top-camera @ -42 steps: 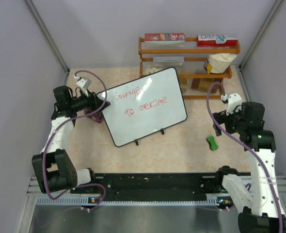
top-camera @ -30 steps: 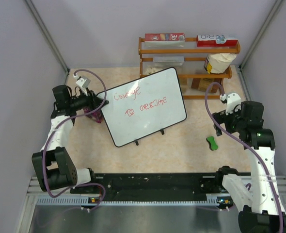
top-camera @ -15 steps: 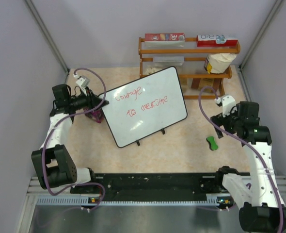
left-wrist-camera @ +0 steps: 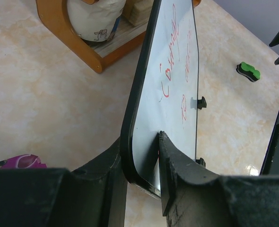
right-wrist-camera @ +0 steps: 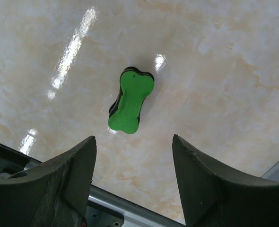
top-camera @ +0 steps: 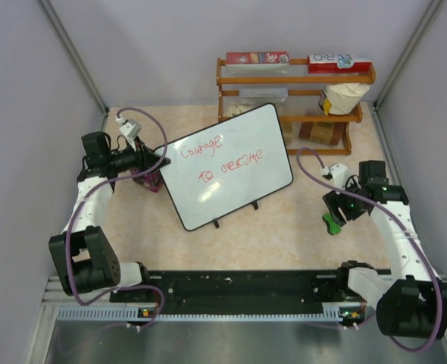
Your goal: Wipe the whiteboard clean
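The left gripper (left-wrist-camera: 140, 139) is clamped onto the large white glossy whiteboard with a thin black frame (top-camera: 235, 193). One black finger presses on the written face and the other on the back. The grip sits close to a rounded corner on the side of the board that faces the left edge of the counter. Just beside this gripper, toward the left edge, lies a small purple packet (top-camera: 149, 180).

The board is in the middle of the beige marbled counter (top-camera: 284, 235), nearer the far edge than the near one. It is tilted, with its face turned upward and toward the near edge. Two lines of red handwriting (top-camera: 227, 158) run across the face, and two small black feet (top-camera: 214, 222) show along the board's near side. I cannot tell whether the feet touch the counter.

The right gripper (right-wrist-camera: 133, 142) hangs with its fingers spread wide, holding nothing, near the right edge of the counter. Below it lies a green bone-shaped eraser with a dark underside (right-wrist-camera: 130, 106), flat on the counter. In the wrist view the eraser shows in the gap between the fingers and touches neither. It is well apart from the board.

Behind the board, against the far edge and toward the far right corner, stands an orange-brown wooden rack (top-camera: 295, 79). Two flat red-and-white boxes (top-camera: 257, 58) lie on its top shelf, and a white bag (top-camera: 341, 97) sits on the shelf below.
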Robot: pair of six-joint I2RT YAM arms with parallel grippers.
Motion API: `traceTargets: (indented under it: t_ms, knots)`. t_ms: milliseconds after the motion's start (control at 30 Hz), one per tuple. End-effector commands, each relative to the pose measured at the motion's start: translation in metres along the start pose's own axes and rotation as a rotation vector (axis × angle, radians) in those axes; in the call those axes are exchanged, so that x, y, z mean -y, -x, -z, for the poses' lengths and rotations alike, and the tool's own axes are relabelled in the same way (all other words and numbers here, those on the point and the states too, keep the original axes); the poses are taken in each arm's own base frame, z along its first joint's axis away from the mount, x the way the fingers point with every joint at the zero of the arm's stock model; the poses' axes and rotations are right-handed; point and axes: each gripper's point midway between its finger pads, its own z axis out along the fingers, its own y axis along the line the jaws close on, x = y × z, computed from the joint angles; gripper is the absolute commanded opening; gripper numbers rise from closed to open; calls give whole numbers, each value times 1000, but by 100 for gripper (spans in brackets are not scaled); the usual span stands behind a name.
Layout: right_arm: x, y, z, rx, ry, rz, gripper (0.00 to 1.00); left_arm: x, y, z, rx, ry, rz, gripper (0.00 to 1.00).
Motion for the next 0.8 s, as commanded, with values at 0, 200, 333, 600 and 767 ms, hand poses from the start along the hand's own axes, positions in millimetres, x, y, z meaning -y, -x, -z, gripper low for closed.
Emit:
traceTargets:
  t_ms: [0, 200, 333, 600, 767]
  knots:
    - [-6, 6, -14, 17, 58, 10, 63, -13, 1, -1, -12, 33, -128, 0]
    - [-11, -4, -33, -23, 99, -15, 61, -13, 1, -1, -13, 40, -135, 0]
    - [-7, -8, -44, -36, 77, -20, 60, -14, 0, -1, -13, 42, -131, 0]
    - [0, -10, -58, -62, 62, -31, 58, -12, 0, -1, -12, 36, -128, 0]
    - [6, -13, -66, -82, 44, -32, 56, -10, 1, 0, -9, 39, -140, 0]
